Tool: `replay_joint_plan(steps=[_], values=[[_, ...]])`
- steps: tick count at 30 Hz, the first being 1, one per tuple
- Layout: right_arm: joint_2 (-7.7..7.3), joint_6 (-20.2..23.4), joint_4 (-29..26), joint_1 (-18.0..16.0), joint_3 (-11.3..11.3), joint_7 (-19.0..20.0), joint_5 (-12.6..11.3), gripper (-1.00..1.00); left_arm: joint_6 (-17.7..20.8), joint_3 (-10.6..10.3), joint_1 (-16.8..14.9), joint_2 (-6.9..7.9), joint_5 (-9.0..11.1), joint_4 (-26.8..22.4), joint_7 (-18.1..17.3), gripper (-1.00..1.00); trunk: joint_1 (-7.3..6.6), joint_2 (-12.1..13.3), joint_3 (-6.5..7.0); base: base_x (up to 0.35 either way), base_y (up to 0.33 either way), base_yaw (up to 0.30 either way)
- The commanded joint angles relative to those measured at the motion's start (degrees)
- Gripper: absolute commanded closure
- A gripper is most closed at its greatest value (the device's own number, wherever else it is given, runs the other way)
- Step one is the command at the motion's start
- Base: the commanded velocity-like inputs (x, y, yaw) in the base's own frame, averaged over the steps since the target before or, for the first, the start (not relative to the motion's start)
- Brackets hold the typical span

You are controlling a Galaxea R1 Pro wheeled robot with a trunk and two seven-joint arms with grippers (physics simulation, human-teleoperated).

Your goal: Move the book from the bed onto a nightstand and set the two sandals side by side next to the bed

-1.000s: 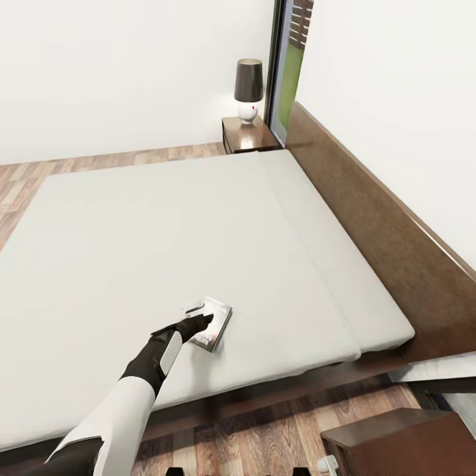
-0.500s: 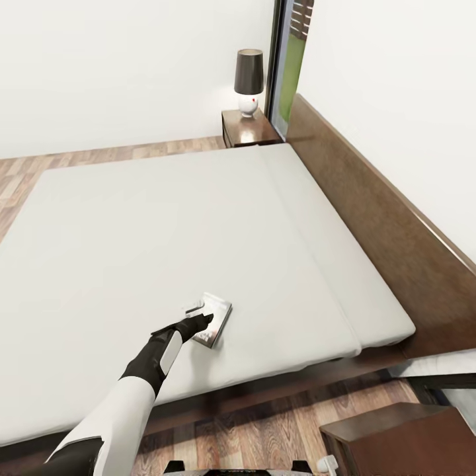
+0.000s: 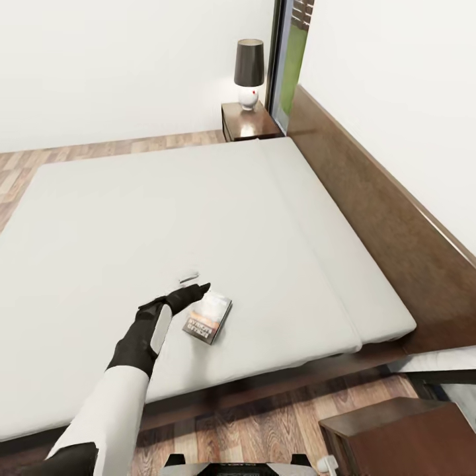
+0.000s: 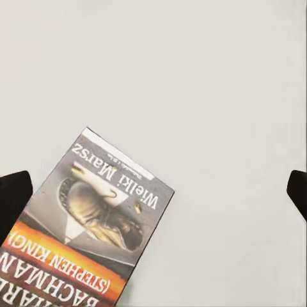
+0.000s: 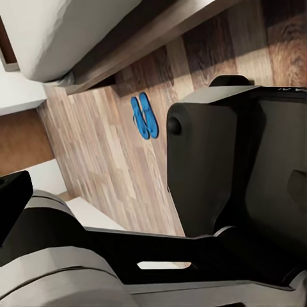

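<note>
The book (image 3: 208, 318) lies flat on the bed (image 3: 165, 211), near the mattress's front edge, cover up. My left gripper (image 3: 192, 284) hovers just left of it and a little beyond, open, with nothing between its fingers. In the left wrist view the book (image 4: 83, 224) sits off to one side of the open left gripper (image 4: 153, 195), its orange band close to one black fingertip (image 4: 13, 198). The two blue sandals (image 5: 144, 116) lie side by side on the wood floor beside the bed frame. My right gripper (image 5: 153, 195) is open and empty, close to my own base.
One nightstand (image 3: 248, 125) with a dark-shaded lamp (image 3: 249, 63) stands at the bed's far corner by the window. A second nightstand (image 3: 396, 436) is at the near right. The dark headboard (image 3: 370, 198) runs along the right. Wood floor (image 3: 264, 430) lies between me and the bed.
My left gripper has drawn back and to the left, off the book's edge. The book lies where it was, its cover now showing. The head view has shifted slightly.
</note>
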Motion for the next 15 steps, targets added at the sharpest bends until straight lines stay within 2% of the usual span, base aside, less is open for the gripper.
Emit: replay_joint_plan(steps=[1, 3, 6, 10, 12, 15], values=[[0.0, 0.13, 0.0, -0.02, -0.31, 0.21, 0.2, -1.0, 3.17, 0.26, -1.29, -0.07, 0.41, -1.74, -0.08, -1.0, 0.01, -0.04, -0.14, 0.0, 0.0, 0.0], [0.01, 0.13, 0.0, -0.02, -0.31, 0.21, 0.22, -1.0, 6.41, 0.25, -4.51, -0.07, 0.51, -3.24, 0.47, -1.0, 0.01, -0.04, -0.32, 0.0, 0.0, 0.0], [0.02, 0.13, 0.0, -0.02, -0.32, 0.21, 0.25, -1.0, 7.94, 0.25, -7.95, -0.07, 0.57, -2.78, 2.85, -1.0, 0.01, -0.04, -0.6, 0.0, 0.0, 0.0], [0.02, 0.13, 0.0, -0.02, -0.31, 0.21, 0.28, -1.0, 8.42, 0.18, -11.05, -0.07, 0.56, 1.38, 8.28, -1.0, 0.01, -0.04, -0.96, 0.0, 0.0, 0.0], [0.04, 0.13, 0.0, -0.02, -0.31, 0.21, 0.29, -1.0, 7.98, 0.18, -12.82, -0.07, 0.47, 5.75, 10.5, -1.0, 0.01, -0.04, -1.14, 0.0, 0.0, 0.0], [0.04, 0.13, 0.0, -0.02, -0.31, 0.21, 0.29, -1.0, 6.55, 0.17, -13.79, -0.07, 0.43, 8.74, 11.32, -1.0, 0.01, -0.04, -1.41, 0.0, 0.0, 0.0]])
